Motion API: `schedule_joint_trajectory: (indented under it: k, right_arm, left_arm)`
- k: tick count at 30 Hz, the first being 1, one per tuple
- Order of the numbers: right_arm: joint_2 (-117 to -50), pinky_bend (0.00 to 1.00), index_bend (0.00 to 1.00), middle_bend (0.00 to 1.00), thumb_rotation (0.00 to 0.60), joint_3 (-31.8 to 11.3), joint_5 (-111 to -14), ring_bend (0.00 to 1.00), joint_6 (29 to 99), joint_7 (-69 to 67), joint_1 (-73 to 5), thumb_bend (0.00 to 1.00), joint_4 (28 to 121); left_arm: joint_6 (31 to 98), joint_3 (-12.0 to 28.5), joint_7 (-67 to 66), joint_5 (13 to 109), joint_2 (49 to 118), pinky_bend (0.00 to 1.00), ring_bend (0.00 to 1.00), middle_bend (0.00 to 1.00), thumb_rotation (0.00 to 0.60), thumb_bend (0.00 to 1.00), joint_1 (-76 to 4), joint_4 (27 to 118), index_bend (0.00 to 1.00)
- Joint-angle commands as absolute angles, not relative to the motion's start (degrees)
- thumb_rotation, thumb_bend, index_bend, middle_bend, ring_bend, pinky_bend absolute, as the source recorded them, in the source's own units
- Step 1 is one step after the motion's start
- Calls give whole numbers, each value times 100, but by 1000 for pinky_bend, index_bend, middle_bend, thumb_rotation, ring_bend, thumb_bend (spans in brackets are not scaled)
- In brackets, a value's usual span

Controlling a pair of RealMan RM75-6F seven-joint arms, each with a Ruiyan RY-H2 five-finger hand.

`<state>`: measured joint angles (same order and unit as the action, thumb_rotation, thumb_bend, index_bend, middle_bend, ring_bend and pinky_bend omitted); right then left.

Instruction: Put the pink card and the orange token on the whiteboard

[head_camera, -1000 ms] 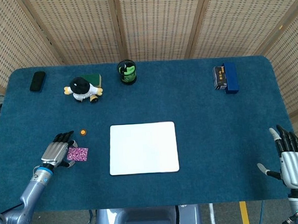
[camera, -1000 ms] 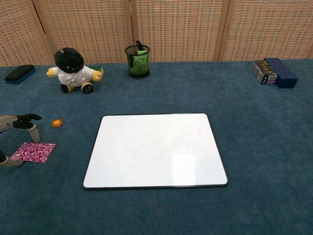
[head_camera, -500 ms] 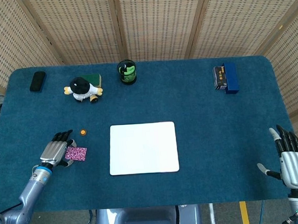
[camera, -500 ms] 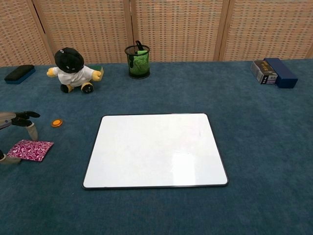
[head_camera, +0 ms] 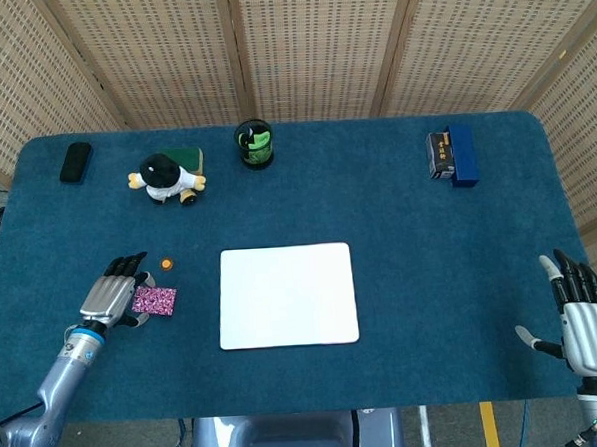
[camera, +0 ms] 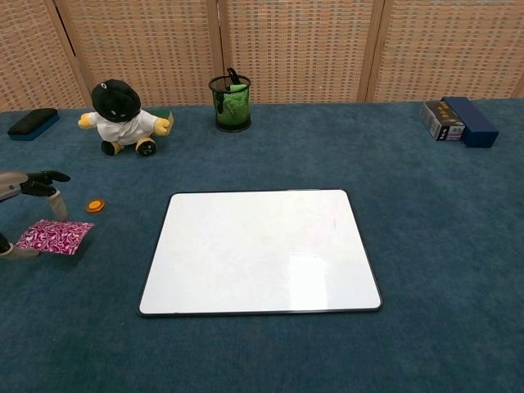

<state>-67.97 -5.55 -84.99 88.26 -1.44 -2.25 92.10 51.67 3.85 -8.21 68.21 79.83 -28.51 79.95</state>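
**Left hand held the pink card near the token**

Down at the near left of the table, the left hand (head_camera: 110,296) held the pink card (head_camera: 154,300). The chest view showed the card (camera: 56,237) pinched between the thumb below and the fingers (camera: 45,182) above it. It looked lifted a little off the blue cloth, tipped up on the side away from the hand.

Just past the fingertips, a bit farther from the robot, the orange token (head_camera: 166,262) lay flat on the table (head_camera: 430,257). It was close to the card but not touching it, and the hand did not touch it either.

Off to the side of the hand, toward the middle of the table, lay the whiteboard (head_camera: 287,295). It was flat and white, with nothing on top of it. A gap of blue cloth showed between the card and the whiteboard's edge.

Far from the left hand, at the other near corner, the right hand (head_camera: 587,319) was held with the fingers straight and spread apart. It held nothing.

Well beyond the left hand, along the far side, sat a plush toy (head_camera: 163,178) and a green pen cup (head_camera: 255,144). A black eraser (head_camera: 74,162) lay in the far corner on the left hand's side. Two small boxes (head_camera: 450,155) stood on the far side nearer the right hand.
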Motion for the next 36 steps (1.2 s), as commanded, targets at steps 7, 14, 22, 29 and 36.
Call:
schedule_joint_trajectory:
  k: [7,14,22,29,36]
  right_arm:
    - [-6815,0,0,0,600,-568,-8501,0,8867,-158,-214,0,9202]
    - [-6845,0,0,0,600,-575,-8496,0,8862,-90,-225,0,9169]
    - [-6817,0,0,0,600,-580,-8446,0,8790,-107,-245,0,9200]
    - [-6796,0,0,0,600,-576,-8435,0,8755,-155,-252,0,9206]
    - [-6778,0,0,0,600,-572,-8429,0,8731,-191,-258,0,9210]
  left_arm:
    - [5149,684,-1366,6545,7890,0,0,0,600,265,-3192,8561,372]
    - [4943,983,-2288,5860,8075,0,0,0,600,264,-3771,8963,372]
    - [4898,1129,-3414,4920,8703,0,0,0,600,259,-4548,8991,375]
    - [4782,1039,-3643,4872,9332,0,0,0,600,241,-4952,8513,377]
    - [4846,929,-3737,4680,9595,0,0,0,600,235,-5080,8330,377]
